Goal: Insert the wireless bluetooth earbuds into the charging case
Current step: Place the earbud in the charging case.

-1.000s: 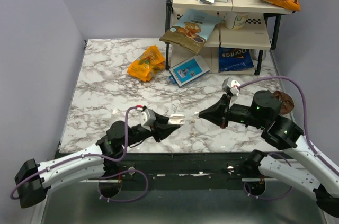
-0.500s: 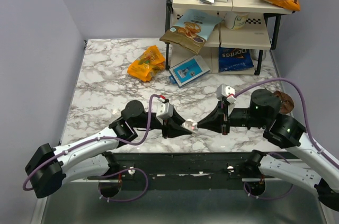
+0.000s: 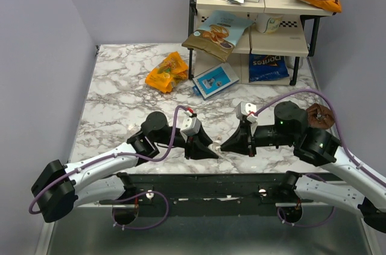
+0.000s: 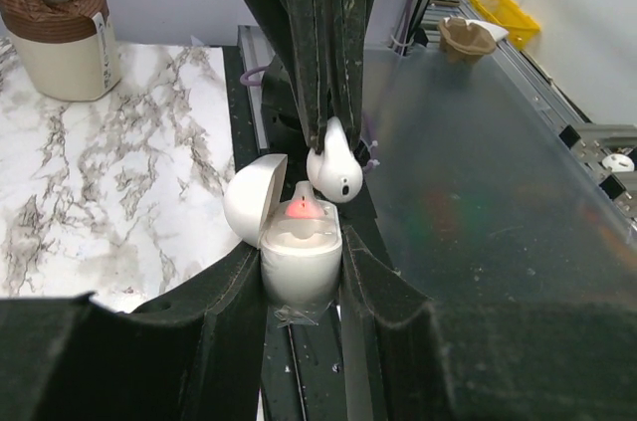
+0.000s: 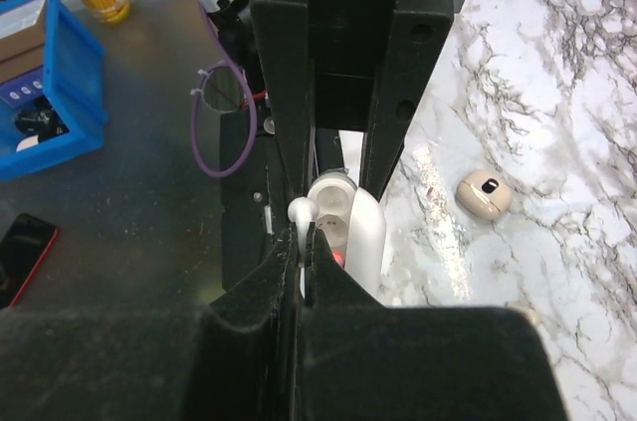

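Gleaming rounded earbud [image 4: 335, 170] above glossy charging case [image 4: 299, 260]

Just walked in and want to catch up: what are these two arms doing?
The left gripper holds the open charging case, lid flipped back. The right gripper pinches a white earbud by its stem just above the case's opening, not yet seated. Another earbud lies loose on the marble table.
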`<state>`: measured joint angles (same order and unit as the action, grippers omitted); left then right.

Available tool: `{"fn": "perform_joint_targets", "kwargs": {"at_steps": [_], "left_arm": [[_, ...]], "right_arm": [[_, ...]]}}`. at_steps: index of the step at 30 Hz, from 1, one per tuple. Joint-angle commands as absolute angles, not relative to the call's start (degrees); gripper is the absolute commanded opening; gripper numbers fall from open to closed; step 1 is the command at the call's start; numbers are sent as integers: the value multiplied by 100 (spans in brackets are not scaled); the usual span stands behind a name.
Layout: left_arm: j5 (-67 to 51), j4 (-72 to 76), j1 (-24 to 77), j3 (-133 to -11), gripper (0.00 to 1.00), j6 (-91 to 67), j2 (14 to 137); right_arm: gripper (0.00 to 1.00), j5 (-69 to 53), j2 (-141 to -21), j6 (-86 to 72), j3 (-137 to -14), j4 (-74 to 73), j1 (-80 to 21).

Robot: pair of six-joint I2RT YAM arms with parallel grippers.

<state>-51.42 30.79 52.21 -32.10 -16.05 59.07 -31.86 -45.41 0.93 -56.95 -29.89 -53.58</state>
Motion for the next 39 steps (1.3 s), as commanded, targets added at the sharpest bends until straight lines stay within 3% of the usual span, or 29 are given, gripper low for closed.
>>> {"fn": "perform_joint_targets", "kwargs": {"at_steps": [1,23,30,39], "left_arm": [[-5405,3384,5203,-3428,0,-1661,5950],[-5291,3612,5203,-3437,0,-1828,6056],[-5247,3595,5203,-3419,0,-1819,6038],[-5150,3586,5203,-3261,0,-1784,5968]], "right_arm": [[1,-2936,-4597,132,-5766,-3076,-5432],[1,-2382,-4886,62,-5678,-3041,-5607],[32,-2092,-4852,-165,-5809,-3067,-5616],[50,-1628,-4536,-500,-6301,-3129,-5607]]}}
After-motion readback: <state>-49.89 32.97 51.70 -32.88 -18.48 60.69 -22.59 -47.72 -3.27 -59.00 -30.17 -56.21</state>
